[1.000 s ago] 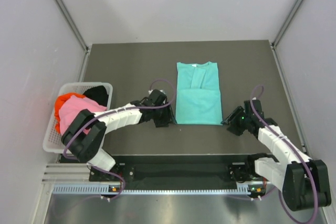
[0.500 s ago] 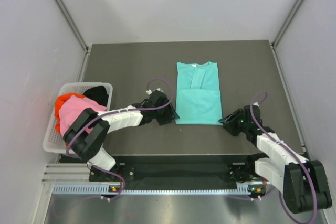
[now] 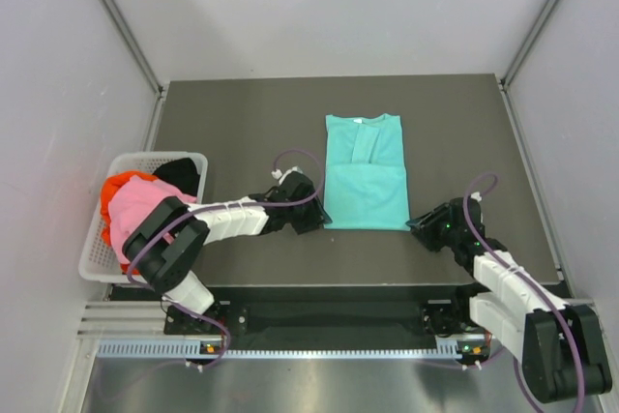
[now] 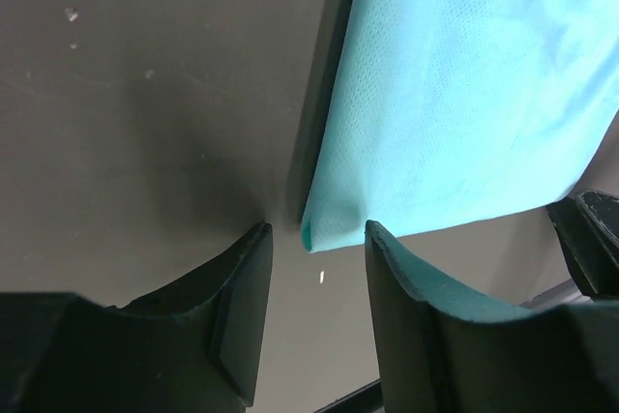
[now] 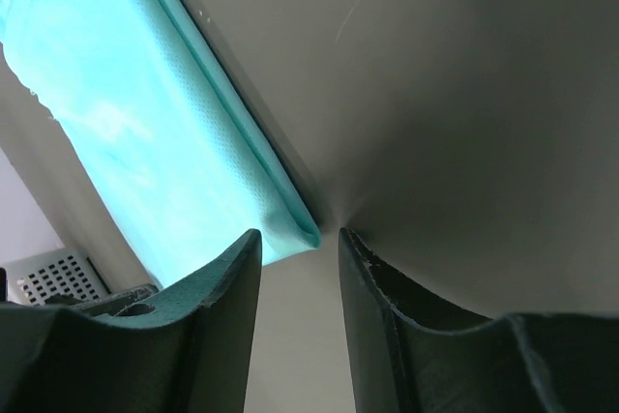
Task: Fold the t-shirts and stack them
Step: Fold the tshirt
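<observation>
**Both pincers open at the near corners of the teal shirt**

The teal shirt (image 3: 363, 173) lies flat on the counter (image 3: 232, 123), folded into a tall rectangle. It sits a little right of the middle, with its collar toward the far edge and its hem toward the near edge.

My left pincer (image 4: 317, 231) is low over the counter at the shirt's near-left corner. Its fingers (image 4: 237, 316) stand apart, and in the wrist view the folded corner of the cloth pokes into the gap between the two tips. Nothing is clamped, and I see dark counter on either side of the corner.

My right pincer (image 5: 298, 235) is at the near-right corner. It is also parted, with a fairly narrow gap, and the layered corner of the shirt lies right at the mouth of that gap. It has hold of nothing. I cannot tell whether either tip is brushing the cloth.

From above, both arms reach in from the near edge. The left arm is stretched across from the left side. The right arm is bent back toward the shirt.

At the left edge of the counter, toward the near-left corner, stands the white basket (image 3: 95, 256). It is heaped with the pink shirt (image 3: 135, 210) on top. The red shirt (image 3: 124, 183) shows behind it, and the black shirt (image 3: 177, 172) is at the basket's far-right corner.
</observation>
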Robot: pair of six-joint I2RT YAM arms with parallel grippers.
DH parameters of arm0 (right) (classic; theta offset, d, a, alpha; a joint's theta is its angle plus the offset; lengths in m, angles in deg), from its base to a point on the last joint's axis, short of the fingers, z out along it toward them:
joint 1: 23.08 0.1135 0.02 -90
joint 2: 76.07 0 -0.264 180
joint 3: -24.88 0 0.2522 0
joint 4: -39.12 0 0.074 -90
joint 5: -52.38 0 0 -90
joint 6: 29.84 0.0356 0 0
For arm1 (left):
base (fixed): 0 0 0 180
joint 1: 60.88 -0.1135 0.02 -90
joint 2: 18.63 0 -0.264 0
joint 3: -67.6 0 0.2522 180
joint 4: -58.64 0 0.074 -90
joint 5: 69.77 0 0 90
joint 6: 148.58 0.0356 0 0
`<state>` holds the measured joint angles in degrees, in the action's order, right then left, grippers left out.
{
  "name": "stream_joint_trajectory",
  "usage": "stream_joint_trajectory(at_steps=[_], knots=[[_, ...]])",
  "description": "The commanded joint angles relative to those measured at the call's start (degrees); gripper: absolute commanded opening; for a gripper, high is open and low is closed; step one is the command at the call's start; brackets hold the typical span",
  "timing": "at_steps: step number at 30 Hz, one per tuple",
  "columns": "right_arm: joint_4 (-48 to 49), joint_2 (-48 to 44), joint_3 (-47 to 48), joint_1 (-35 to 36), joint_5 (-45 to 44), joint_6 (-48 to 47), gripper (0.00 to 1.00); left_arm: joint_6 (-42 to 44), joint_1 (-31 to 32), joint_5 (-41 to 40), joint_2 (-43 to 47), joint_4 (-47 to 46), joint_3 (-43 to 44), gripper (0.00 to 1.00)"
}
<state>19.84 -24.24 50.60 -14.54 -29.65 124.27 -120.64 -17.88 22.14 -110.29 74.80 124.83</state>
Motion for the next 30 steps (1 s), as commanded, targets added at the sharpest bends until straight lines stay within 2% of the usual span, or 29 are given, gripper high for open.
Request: stream_joint_trajectory(at_steps=[1, 6, 7, 10, 23, 30], knots=[[0.7, 1.1, -1.1, 0.6, -1.8, -0.2, 0.39, -0.7, 0.6, -1.4, -1.7, -2.0, 0.5, 0.48], [2.2, 1.9, -1.5, 0.7, -1.9, 0.3, 0.38, -1.0, 0.9, -1.6, -3.5, -2.0, 0.5, 0.46], [2.3, 1.9, -1.6, 0.9, -2.0, 0.4, 0.38, -0.9, 0.9, -1.4, -3.8, -3.7, 0.5, 0.42], [2.5, 1.6, -1.9, 1.0, -2.5, 0.4, 0.38, -1.0, 1.2, -1.4, -4.1, -3.8, 0.3, 0.38], [1.3, 2.0, -1.8, 3.3, -4.0, 1.8, 0.36, -0.7, 2.2, -4.5, -2.9, -0.2, 1.3, 0.37], [2.4, 2.7, -2.6, 4.0, -5.1, 2.5, 0.33, -0.3, 2.2, -4.7, -2.8, 0.1, 1.9, 0.30]])
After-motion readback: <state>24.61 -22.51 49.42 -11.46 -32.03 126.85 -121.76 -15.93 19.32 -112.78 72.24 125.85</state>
